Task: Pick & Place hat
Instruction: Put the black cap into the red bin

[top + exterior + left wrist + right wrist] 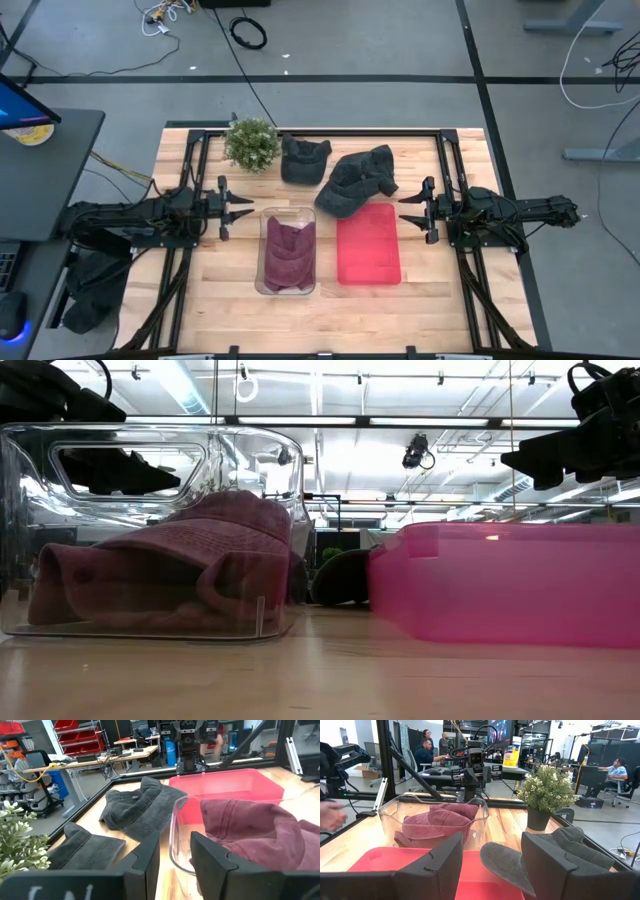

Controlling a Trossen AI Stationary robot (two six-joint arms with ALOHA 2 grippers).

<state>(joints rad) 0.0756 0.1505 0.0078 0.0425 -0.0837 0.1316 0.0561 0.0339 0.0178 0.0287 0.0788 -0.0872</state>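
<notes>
A maroon hat [289, 250] lies inside a clear bin [288, 211] at the table's middle. Right of it is a pink tray [368, 250]. One dark grey hat [358, 180] lies at the tray's far end, its brim [505, 862] reaching over the tray's rim. A second dark grey hat [303, 160] lies on the table farther left. My left gripper [246, 209] hangs open left of the bin, pointing level at it [175, 842]. My right gripper [404, 210] hangs open right of the tray, also level [491, 842]. Neither holds anything.
A potted plant [252, 143] stands at the far left of the work area. Black frame rails [195, 170] run along both sides of the table. A person's hand [330, 815] shows beyond the table's near side. Bare wood lies near the front edge [330, 315].
</notes>
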